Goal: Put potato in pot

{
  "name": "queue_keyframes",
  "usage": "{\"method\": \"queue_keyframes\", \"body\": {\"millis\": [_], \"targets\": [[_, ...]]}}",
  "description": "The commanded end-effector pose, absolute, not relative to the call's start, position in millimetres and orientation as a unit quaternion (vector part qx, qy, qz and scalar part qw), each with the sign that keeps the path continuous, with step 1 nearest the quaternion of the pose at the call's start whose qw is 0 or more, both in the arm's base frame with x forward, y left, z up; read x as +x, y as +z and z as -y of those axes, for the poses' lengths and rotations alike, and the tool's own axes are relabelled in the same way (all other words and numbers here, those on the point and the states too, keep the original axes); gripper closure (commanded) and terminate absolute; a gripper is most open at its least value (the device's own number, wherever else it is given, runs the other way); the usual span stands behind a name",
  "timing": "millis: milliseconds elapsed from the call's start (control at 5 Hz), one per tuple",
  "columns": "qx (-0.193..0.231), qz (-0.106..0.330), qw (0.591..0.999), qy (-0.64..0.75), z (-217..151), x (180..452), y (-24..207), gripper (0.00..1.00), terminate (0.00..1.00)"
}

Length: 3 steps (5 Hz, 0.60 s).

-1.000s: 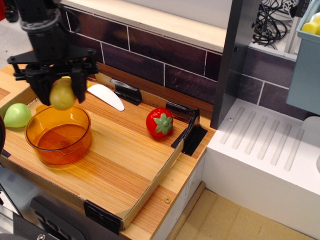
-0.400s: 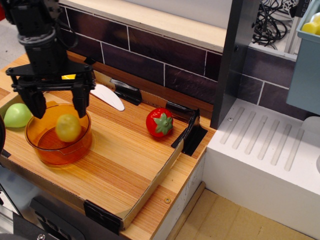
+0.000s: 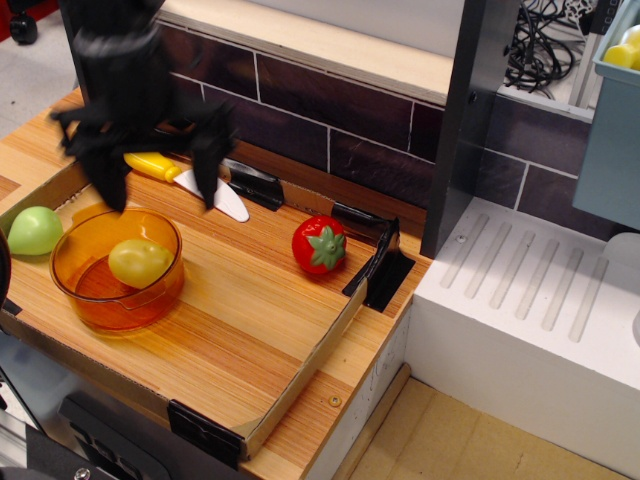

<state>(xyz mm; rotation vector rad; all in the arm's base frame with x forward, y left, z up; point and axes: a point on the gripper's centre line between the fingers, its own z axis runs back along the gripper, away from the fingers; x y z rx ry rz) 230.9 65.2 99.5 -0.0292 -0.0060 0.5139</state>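
Observation:
The yellowish-olive potato (image 3: pixel 139 262) lies inside the translucent orange pot (image 3: pixel 117 269), which stands at the front left of the wooden tray. My black gripper (image 3: pixel 160 188) hangs above and behind the pot, motion-blurred. Its two fingers are spread wide apart and hold nothing.
A light green round fruit (image 3: pixel 34 230) lies left of the pot. A red strawberry (image 3: pixel 319 244) sits at the back right of the tray. A toy knife with a yellow handle (image 3: pixel 160 165) and white blade lies behind the gripper. Black corner brackets (image 3: pixel 380 265) edge the tray. A white drainer (image 3: pixel 530 300) is to the right.
The gripper held the potato above the pot, then opened; the potato dropped into the pot. The gripper has since risen and moved right and back, empty.

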Motion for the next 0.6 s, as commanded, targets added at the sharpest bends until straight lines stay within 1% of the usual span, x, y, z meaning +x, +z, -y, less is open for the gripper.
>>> {"method": "queue_keyframes", "body": {"millis": [0,200,400], "targets": [[-0.028,0.026,0.968,0.249,-59.3,234.7,133.5,0.00,0.00],[-0.028,0.026,0.968,0.249,-59.3,234.7,133.5,0.00,0.00],[-0.028,0.026,0.968,0.249,-59.3,234.7,133.5,0.00,1.00]]}}
